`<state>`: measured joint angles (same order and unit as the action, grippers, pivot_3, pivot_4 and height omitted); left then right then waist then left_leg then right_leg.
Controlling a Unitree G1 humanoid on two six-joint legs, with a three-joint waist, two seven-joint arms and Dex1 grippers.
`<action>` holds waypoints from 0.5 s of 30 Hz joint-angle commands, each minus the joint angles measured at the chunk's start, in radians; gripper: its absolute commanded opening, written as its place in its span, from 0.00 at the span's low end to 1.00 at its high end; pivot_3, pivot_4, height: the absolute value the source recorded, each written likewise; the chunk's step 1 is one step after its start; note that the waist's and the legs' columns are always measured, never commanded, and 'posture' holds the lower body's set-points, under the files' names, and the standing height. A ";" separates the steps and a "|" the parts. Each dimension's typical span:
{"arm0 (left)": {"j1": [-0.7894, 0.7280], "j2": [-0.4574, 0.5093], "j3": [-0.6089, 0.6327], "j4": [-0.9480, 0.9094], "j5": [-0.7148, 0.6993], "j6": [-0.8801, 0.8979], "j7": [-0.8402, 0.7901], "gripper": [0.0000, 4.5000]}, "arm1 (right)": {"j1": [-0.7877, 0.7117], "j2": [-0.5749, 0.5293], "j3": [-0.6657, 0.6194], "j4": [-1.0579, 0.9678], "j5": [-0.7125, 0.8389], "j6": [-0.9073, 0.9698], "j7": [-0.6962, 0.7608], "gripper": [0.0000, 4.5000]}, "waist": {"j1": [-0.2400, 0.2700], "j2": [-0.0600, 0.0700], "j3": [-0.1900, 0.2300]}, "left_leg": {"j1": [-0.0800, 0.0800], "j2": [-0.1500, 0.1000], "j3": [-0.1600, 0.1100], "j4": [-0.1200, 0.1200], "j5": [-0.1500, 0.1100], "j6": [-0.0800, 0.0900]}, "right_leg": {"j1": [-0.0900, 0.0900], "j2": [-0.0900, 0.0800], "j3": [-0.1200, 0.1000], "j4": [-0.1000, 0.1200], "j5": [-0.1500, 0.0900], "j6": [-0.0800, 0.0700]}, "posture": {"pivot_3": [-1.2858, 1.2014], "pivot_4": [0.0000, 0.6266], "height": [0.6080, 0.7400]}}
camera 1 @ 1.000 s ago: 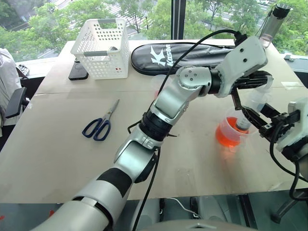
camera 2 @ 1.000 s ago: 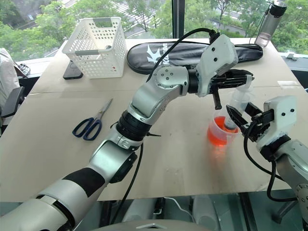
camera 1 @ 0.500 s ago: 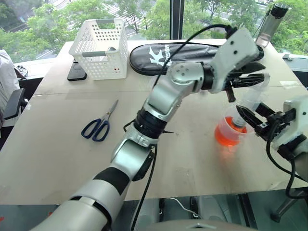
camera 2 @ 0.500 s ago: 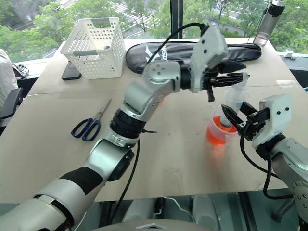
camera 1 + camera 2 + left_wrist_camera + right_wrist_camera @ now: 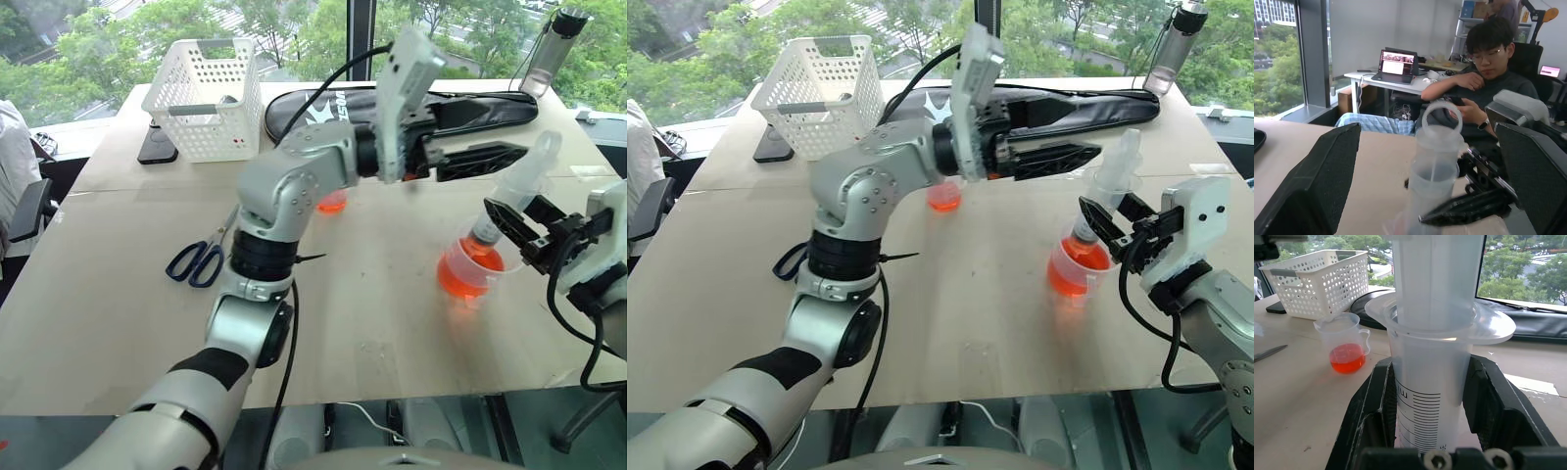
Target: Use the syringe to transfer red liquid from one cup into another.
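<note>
Close to the desk's right edge, the syringe is pinched at its barrel, just under the flange, by the right gripper. It is held tilted, with its tip down in the cup of red liquid. The plunger is seen drawn well out.

The syringe is judged light, stiff and smooth. A barrel grip below the flange should resist slipping, and the ring on the plunger top is the likely place for the other hand.

"ml" and black graduation lines are read on the barrel.

Just beyond, the left gripper is spread wide, nothing in it, near the plunger but apart.

Mid-desk, a handled beaker with a little red liquid is spotted. Along the far edge, a white "K" logo is made out on a black bag; the remaining letters cannot be read.
</note>
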<state>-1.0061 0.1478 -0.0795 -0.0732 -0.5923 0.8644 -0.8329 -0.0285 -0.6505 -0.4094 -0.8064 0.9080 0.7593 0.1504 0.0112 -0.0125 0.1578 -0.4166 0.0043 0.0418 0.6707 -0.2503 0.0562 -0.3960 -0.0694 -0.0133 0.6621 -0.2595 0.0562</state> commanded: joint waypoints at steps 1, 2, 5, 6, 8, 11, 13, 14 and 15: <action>0.033 -0.007 -0.048 -0.069 -0.010 0.004 0.009 1.00 | -0.024 -0.020 -0.022 -0.025 -0.012 -0.036 0.014 0.32 | 0.003 0.000 0.000 | 0.000 0.000 0.000 0.000 0.000 0.000 | 0.000 0.000 0.000 0.000 0.000 0.000 | 0.52 0.24 0.88; 0.048 -0.010 -0.077 -0.074 0.007 -0.008 0.012 1.00 | -0.028 -0.023 -0.020 -0.027 -0.014 -0.039 0.016 0.32 | 0.005 0.000 0.000 | 0.000 0.000 0.000 0.000 0.000 0.000 | 0.000 0.000 0.000 0.000 0.000 0.000 | 0.52 0.24 0.88; 0.069 -0.031 -0.129 -0.058 0.042 -0.041 0.026 1.00 | -0.038 -0.027 -0.017 -0.034 -0.012 -0.036 0.015 0.32 | 0.005 0.000 0.000 | 0.000 -0.001 0.000 0.001 0.000 0.000 | 0.001 -0.001 0.000 -0.001 0.000 0.000 | 0.52 0.24 0.88; 0.067 -0.042 -0.137 -0.040 0.052 -0.049 0.035 1.00 | -0.042 -0.028 -0.015 -0.036 -0.012 -0.036 0.017 0.32 | 0.005 0.000 0.000 | -0.001 -0.001 0.000 0.001 0.000 0.000 | 0.001 -0.001 0.000 -0.001 0.000 0.000 | 0.52 0.24 0.88; 0.065 -0.055 -0.155 -0.012 0.074 -0.066 0.043 1.00 | -0.047 -0.031 -0.014 -0.039 -0.011 -0.036 0.016 0.32 | 0.003 0.000 0.000 | -0.001 -0.001 0.000 0.001 -0.001 0.001 | 0.001 -0.001 0.000 -0.001 0.000 0.000 | 0.52 0.24 0.88; 0.047 -0.083 -0.154 0.018 0.076 -0.079 0.048 1.00 | -0.050 -0.038 -0.013 -0.043 -0.010 -0.035 0.016 0.32 | 0.000 0.000 0.000 | 0.000 0.000 0.000 0.000 -0.002 0.003 | 0.000 0.000 0.000 0.000 0.000 0.000 | 0.52 0.24 0.88; 0.030 -0.098 -0.149 0.040 0.076 -0.080 0.051 1.00 | -0.047 -0.044 -0.009 -0.048 -0.014 -0.036 0.018 0.32 | 0.001 0.000 0.000 | 0.000 0.000 0.000 0.000 -0.002 0.003 | 0.000 0.000 0.000 0.000 0.000 0.000 | 0.52 0.24 0.88; 0.025 -0.103 -0.148 0.048 0.077 -0.081 0.052 1.00 | -0.046 -0.045 -0.006 -0.050 -0.016 -0.037 0.018 0.32 | 0.002 0.000 0.000 | 0.000 0.000 0.000 0.000 -0.002 0.003 | 0.000 0.000 0.000 0.000 0.000 0.000 | 0.52 0.24 0.88; 0.022 -0.104 -0.152 0.056 0.082 -0.085 0.051 1.00 | -0.045 -0.045 -0.005 -0.052 -0.016 -0.037 0.017 0.32 | 0.002 0.000 0.000 | 0.000 0.000 0.000 0.000 -0.002 0.003 | 0.000 0.000 0.000 0.000 0.000 0.000 | 0.52 0.24 0.88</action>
<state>-0.9539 0.0558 -0.2378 -0.0124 -0.5127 0.8032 -0.7809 -0.0588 -0.6817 -0.4040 -0.8112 0.8971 0.7451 0.1671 0.0134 -0.0127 0.1579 -0.4167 0.0039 0.0416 0.6711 -0.2523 0.0596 -0.3955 -0.0696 -0.0132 0.6619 -0.2594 0.0561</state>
